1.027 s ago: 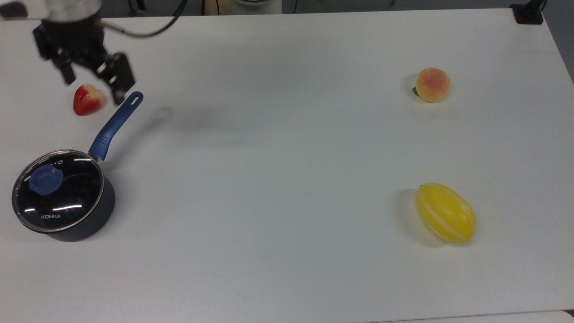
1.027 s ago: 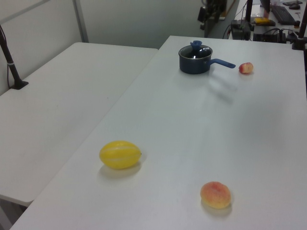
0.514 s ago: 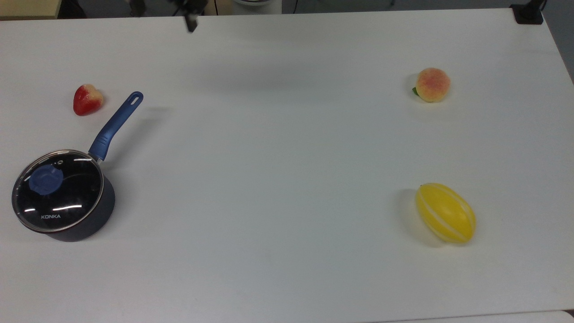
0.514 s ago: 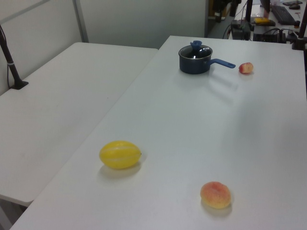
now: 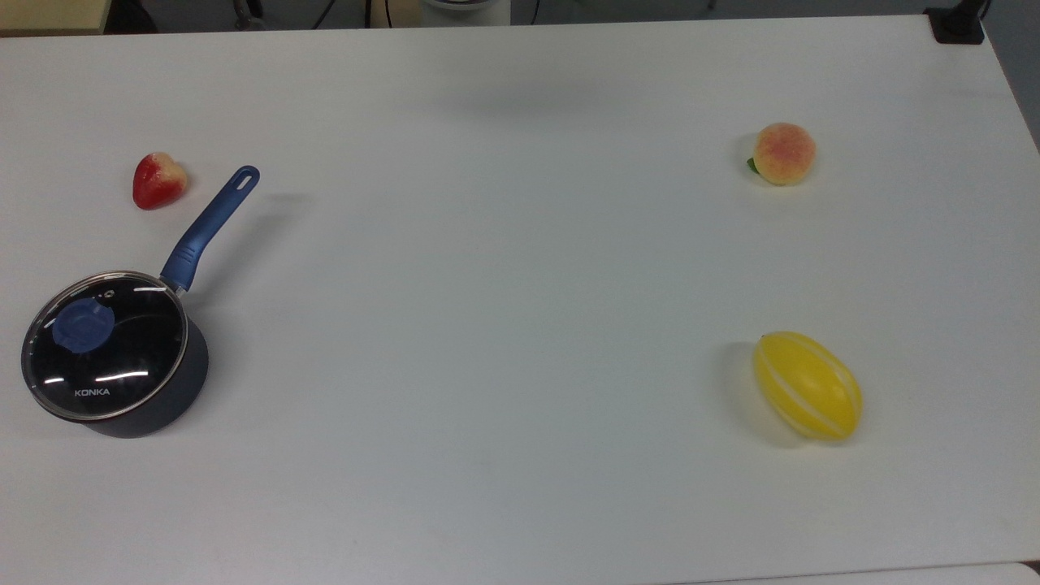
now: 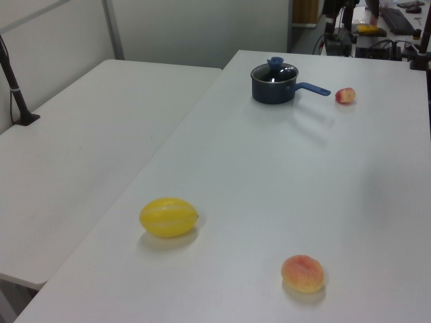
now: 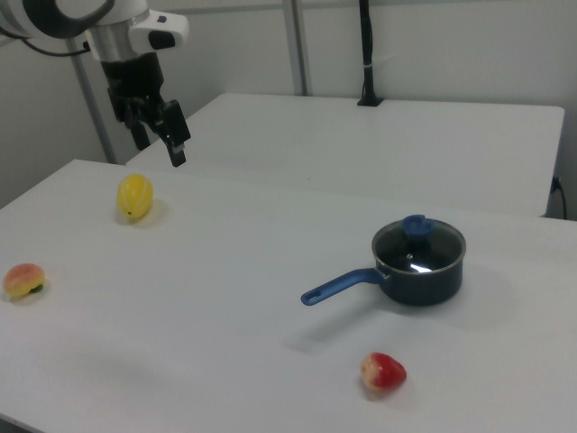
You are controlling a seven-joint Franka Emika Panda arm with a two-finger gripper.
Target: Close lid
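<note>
The lid [image 5: 114, 357], a clear glass disc with a metal rim, a blue knob and "KONKA" lettering, lies flat on the black saucepan [image 5: 180, 380] at the top view's left. The lid [image 6: 276, 70] tops the saucepan [image 6: 272, 91] at the far end of the table in the left view. In the right view the lid [image 7: 420, 245] covers the saucepan [image 7: 424, 284], whose blue handle [image 7: 343, 284] points left. My gripper [image 7: 159, 142] hangs high in the air at the right view's upper left, far from the pan, open and holding nothing.
A red strawberry [image 5: 158, 180] lies beside the handle's tip. A peach [image 5: 783, 153] and a yellow melon [image 5: 808, 385] sit at the top view's right. A second white table [image 6: 81, 134] adjoins on the left view's left. A black post [image 7: 364, 54] stands behind.
The gripper rose from above the strawberry and handle tip, swept toward the top view's right along the far edge, and left the top view. The lid and pan did not move.
</note>
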